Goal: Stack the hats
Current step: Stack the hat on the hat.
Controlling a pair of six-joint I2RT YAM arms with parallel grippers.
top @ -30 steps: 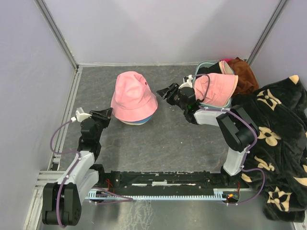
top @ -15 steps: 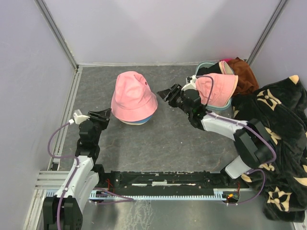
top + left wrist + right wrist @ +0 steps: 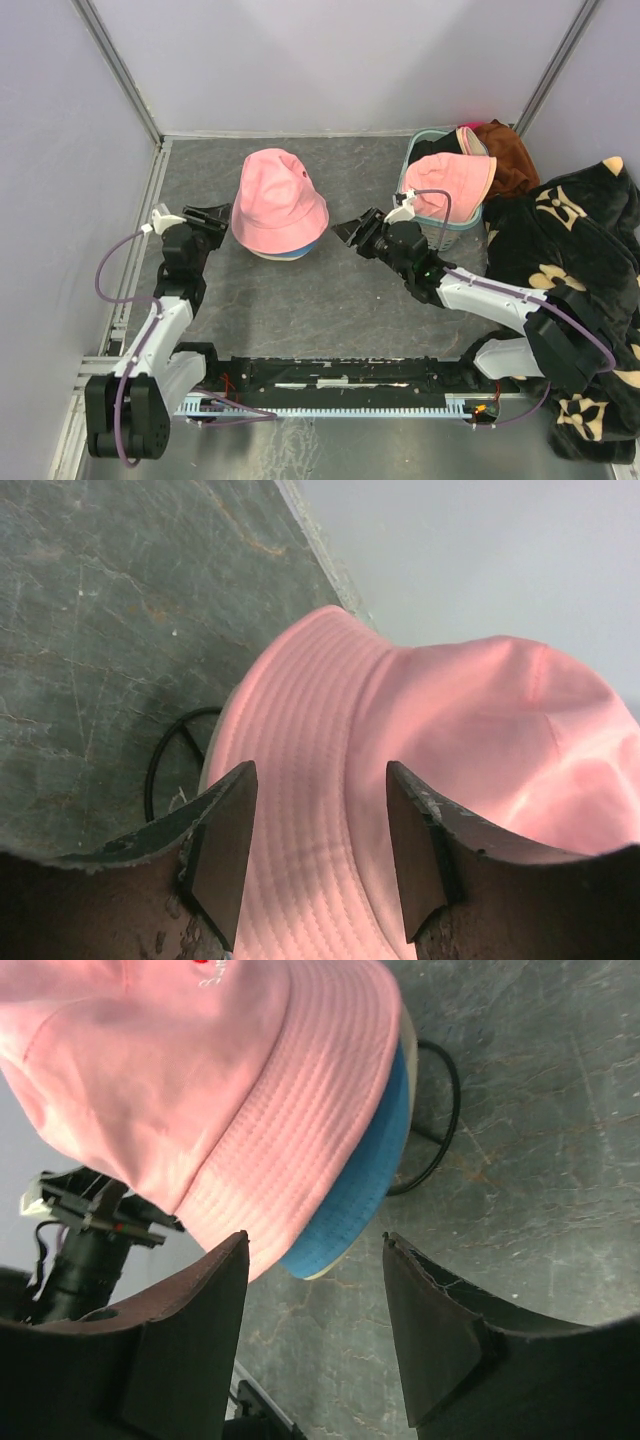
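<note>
My left gripper (image 3: pixel 213 217) and right gripper (image 3: pixel 356 231) both have their jaws apart and hold nothing, one on each side of the pink hat (image 3: pixel 278 200) on the table (image 3: pixel 330 290). Another hat (image 3: pixel 450 182) lies on the teal basket (image 3: pixel 452 227). I judge I must pinch only its brim and set it down centred.

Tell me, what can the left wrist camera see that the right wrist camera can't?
Only the left wrist view shows the left fingers up close, which are open and close to the pink fabric bucket hat, and the pale wall behind it. Only the right wrist view shows a blue fabric brim peeking out under that hat, part of the left arm beyond it, and the open right fingers. Both views show the pink hat, a thin black loop beside it and the grey stone-look table.
</note>
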